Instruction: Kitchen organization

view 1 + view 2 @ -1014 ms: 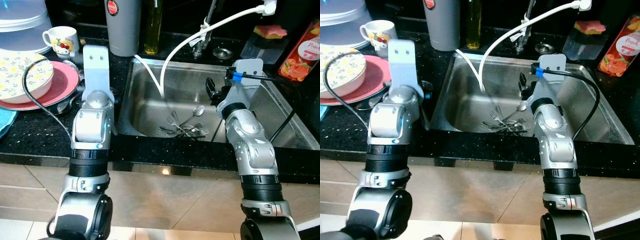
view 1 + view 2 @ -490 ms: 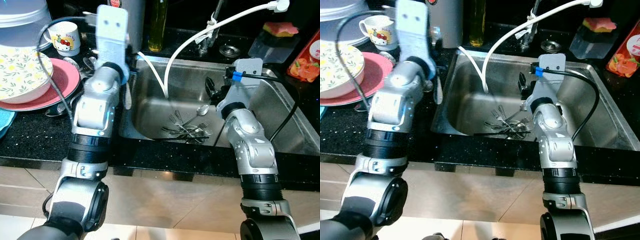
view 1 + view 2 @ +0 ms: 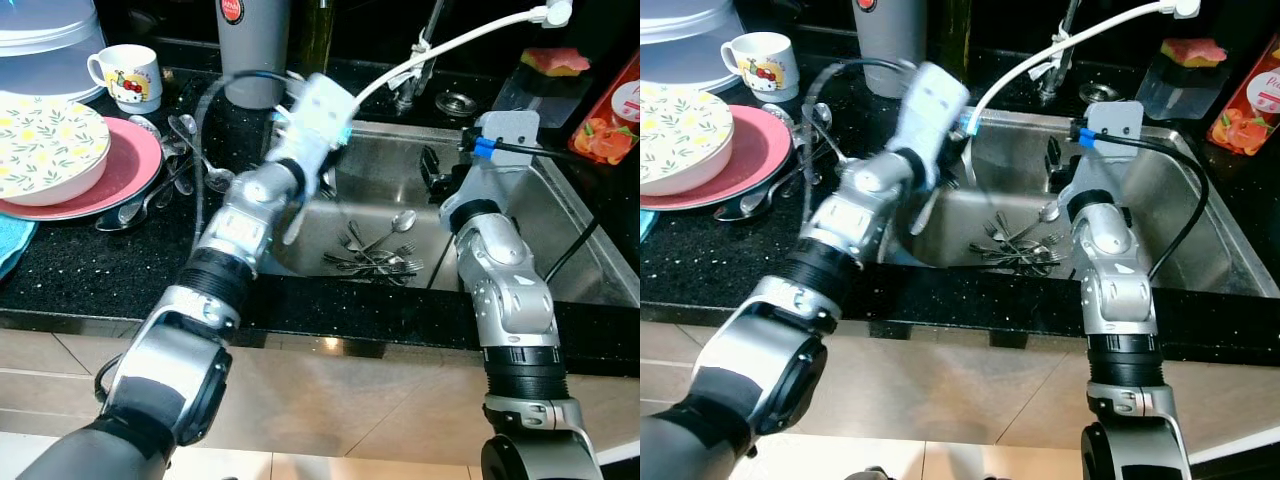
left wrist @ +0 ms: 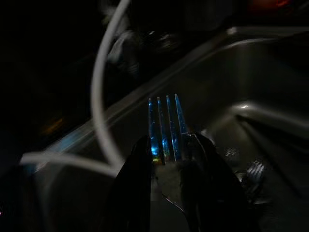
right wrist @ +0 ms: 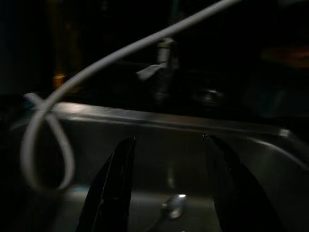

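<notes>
A metal fork (image 4: pixel 166 121) is pinched between the two black fingers of my left gripper (image 4: pixel 171 142), tines pointing outward. That arm reaches over the left rim of the steel sink (image 3: pixel 380 165); its wrist mount (image 3: pixel 318 108) is blurred by motion. On the sink floor lies a pile of forks (image 3: pixel 375 258) with a spoon (image 3: pixel 400 220) on top. My right gripper (image 5: pixel 169 141) hangs open over the right half of the sink, above the spoon (image 5: pixel 174 205), holding nothing.
A white hose (image 3: pixel 400 72) loops from the tap (image 3: pixel 425 50) into the sink. Left on the black counter: several spoons (image 3: pixel 170 175), a pink plate (image 3: pixel 130 165) with a floral bowl (image 3: pixel 45 140), a mug (image 3: pixel 130 75), a grey canister (image 3: pixel 250 45). A juice carton (image 3: pixel 610 110) stands right.
My left arm has swung right, from the counter beside the plates to over the sink's left rim, carrying the fork. The right arm has stayed put.
</notes>
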Robot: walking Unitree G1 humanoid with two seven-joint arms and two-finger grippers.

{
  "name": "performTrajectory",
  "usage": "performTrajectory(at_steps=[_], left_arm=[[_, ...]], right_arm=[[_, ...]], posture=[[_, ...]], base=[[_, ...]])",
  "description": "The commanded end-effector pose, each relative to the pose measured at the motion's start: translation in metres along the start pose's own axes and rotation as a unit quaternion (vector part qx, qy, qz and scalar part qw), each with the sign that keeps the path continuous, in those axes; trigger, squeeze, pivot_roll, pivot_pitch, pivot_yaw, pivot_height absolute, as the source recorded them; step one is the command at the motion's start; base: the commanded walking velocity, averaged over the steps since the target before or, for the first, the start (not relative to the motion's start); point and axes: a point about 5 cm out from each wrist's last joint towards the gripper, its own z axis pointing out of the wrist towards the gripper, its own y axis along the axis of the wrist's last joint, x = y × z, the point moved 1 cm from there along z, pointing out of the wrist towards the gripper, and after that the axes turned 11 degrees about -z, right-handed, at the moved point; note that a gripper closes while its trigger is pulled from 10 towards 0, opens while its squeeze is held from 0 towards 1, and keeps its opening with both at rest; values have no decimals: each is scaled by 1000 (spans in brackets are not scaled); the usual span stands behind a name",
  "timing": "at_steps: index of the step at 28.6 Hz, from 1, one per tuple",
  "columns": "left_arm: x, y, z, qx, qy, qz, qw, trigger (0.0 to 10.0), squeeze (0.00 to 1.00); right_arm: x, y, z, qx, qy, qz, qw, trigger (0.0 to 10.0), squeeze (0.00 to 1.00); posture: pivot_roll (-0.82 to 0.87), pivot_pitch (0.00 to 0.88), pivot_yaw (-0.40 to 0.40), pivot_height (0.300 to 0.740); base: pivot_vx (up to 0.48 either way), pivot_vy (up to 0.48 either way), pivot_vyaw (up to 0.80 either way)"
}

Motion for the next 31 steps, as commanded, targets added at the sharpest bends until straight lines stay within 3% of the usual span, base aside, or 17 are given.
performTrajectory(at_steps=[1,4,13,18,22,24,25,27,31], left_arm=[[-5,11,6,0,-34,-8,999,10000,0],[0,9,6,9,-33,-70,997,10000,0],[-3,-15,0,70,-83,-108,988,10000,0],[-6,-24,-7,55,-102,-78,990,10000,0],[-8,-27,-8,51,-102,-3,993,10000,0],[-6,-28,-8,50,-96,12,994,10000,0],[1,-27,-9,42,-67,29,996,10000,0],[3,-25,-10,34,-57,36,997,10000,0],[6,-7,-11,-26,-37,22,999,10000,0]], right_arm=[[-14,-3,-1,3,-39,-6,999,10000,0],[-16,-3,-1,4,-48,0,999,10000,0],[-9,2,3,-2,-38,4,999,10000,0],[-9,4,1,-2,-34,4,999,10000,0],[-8,1,-4,1,-36,6,999,10000,0],[-7,1,-6,0,-37,8,999,10000,0],[-6,3,-10,-8,-47,21,999,10000,0],[-6,5,-11,-12,-52,27,998,10000,0],[-2,10,-17,-33,-68,47,996,10000,0]], posture=[[230,51,-57,740],[261,58,-40,740],[261,75,-48,740],[194,85,-72,740],[187,98,-70,740],[186,107,-66,740],[191,131,-48,740],[193,135,-45,740],[209,165,-35,740]], base=[[0,0,0],[0,0,0],[0,0,0],[0,0,0],[0,0,0],[0,0,0],[0,0,0],[0,0,0],[0,0,0]])
